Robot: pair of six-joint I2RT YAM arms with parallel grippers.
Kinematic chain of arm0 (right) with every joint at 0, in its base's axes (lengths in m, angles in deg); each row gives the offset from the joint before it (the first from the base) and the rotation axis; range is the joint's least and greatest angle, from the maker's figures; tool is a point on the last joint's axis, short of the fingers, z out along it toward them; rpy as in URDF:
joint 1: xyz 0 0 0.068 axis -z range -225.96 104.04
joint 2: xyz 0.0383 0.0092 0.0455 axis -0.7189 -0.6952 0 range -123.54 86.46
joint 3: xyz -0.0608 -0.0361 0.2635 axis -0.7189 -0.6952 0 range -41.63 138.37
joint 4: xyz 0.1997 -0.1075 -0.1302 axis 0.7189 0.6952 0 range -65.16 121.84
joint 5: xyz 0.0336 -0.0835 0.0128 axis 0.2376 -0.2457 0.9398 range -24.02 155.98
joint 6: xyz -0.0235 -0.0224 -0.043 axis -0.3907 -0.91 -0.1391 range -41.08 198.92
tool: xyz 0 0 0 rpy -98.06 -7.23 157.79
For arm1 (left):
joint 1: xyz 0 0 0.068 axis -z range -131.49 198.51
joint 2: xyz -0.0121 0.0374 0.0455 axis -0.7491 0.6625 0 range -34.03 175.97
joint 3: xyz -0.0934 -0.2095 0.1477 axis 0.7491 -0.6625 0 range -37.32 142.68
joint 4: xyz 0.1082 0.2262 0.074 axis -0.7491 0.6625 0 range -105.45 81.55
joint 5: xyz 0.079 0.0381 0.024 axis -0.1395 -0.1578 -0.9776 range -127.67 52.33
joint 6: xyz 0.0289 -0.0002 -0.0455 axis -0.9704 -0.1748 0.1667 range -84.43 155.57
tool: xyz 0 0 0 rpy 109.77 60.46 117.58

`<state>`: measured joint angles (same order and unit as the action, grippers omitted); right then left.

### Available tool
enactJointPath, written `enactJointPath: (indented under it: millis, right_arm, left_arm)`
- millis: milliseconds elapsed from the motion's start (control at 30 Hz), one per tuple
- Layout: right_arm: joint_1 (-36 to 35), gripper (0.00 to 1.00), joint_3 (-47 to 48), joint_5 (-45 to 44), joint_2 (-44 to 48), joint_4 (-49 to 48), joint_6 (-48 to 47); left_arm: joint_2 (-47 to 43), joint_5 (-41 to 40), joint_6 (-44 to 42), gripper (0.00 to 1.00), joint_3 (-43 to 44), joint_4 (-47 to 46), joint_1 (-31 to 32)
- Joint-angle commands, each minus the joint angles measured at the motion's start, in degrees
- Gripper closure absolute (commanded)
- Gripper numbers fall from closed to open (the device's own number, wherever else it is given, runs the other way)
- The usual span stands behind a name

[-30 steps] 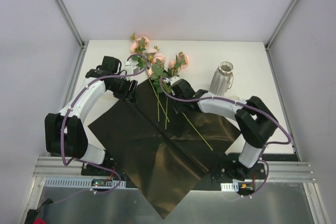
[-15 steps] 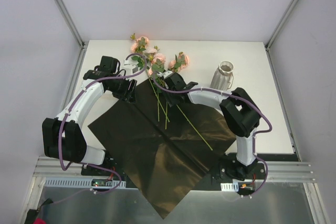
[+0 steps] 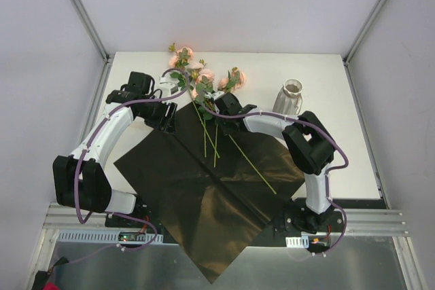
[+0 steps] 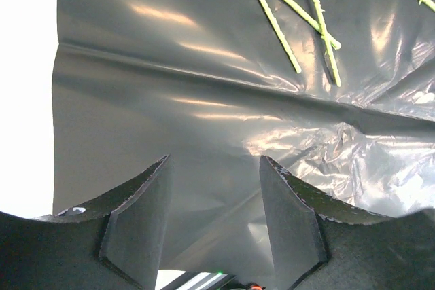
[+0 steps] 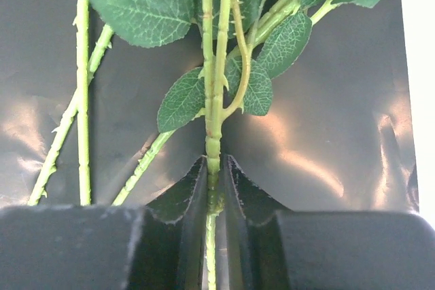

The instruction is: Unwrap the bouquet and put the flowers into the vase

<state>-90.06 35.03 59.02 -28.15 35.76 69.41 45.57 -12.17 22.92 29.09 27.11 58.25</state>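
Clamping one stem [image 5: 212,120] of the flowers [image 3: 204,83] on the spread paper [image 4: 170,100], the right gripper [image 5: 216,168] is at pickup; the left gripper [image 4: 214,215] hangs apart, empty. Next should be lifting it stem-down into the vase [image 3: 291,100].

Black wrapping sheet [image 4: 204,100] seen as glossy and film-like, creased and crinkled under bright glare, flower stems [image 5: 213,100] in smooth green plastic-looking material with small moulded thorns, leaves [image 5: 139,1] matt and finely veined, vase [image 3: 291,100] pale, ribbed, faintly shiny, bench [image 3: 340,73] smooth matt white, left end effector [image 4: 214,161] finished in matt black plastic.
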Motion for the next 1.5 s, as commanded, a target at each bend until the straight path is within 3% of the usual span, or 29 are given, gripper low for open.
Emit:
enactJointPath:
  millis: [0, 67, 500, 700, 1133, 1467]
  right_arm:
    - [0.06, 0.92, 2.7, 0.64, 2.27, -0.19, -0.15]
    - [0.06, 0.99, 3.84, 0.2, 3.59, -0.11, -0.67]
    - [5.16, 0.99, 18.51, -2.96, 22.49, -0.72, -7.61]
    - [8.14, 0.99, 20.45, -10.26, 31.88, -10.82, -14.46]
    - [18.51, 0.99, 20.02, -21.33, 39.46, -27.95, -18.87]
    - [23.0, 0.99, 18.26, -22.22, 38.76, -33.68, -16.76]
  left_arm:
    - [-2.25, 0.7, -0.54, 0.47, 2.67, 1.64, -0.33]
    - [-2.34, 0.61, -0.28, 0.47, 2.93, 1.73, -0.51]
    - [-4.71, 1.92, 0.69, 0.47, 6.36, 3.75, -3.23]
    - [-5.5, 4.03, 0.96, 0.46, 7.06, 4.19, -4.11]
    - [-6.38, 5.18, -0.01, 0.46, 6.19, 4.63, -4.64]
    - [-6.73, 7.2, -0.8, 0.46, 4.6, 4.54, -4.73]
